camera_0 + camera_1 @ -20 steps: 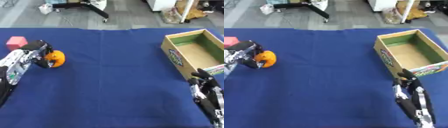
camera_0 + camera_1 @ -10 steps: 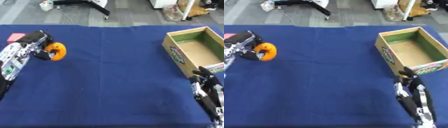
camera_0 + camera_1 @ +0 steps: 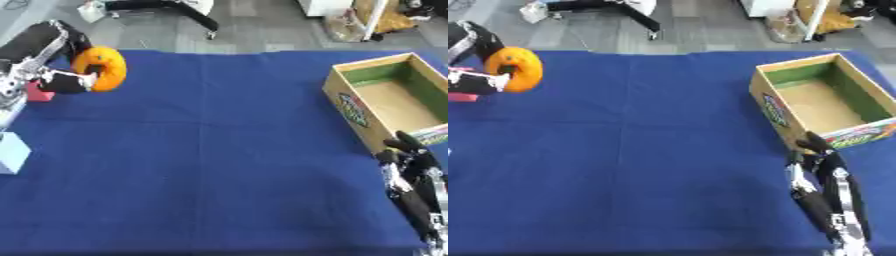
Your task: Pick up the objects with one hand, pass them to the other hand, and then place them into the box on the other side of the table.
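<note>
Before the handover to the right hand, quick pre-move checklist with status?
1. Orange object held in the left hand, fingers curled round it: ok.
2. Object lifted clear of the blue table: ok, it looks raised.
3. Right hand ready to receive: not ok, it hovers beside the box at the right, far from the object.
4. Box open and empty: ok.
5. Path across the table middle free: ok.
6. Pink block clear of the left hand: ok.

Left hand [image 3: 54, 75] raised, fingers curled; right hand [image 3: 822, 165] open, also raised.
</note>
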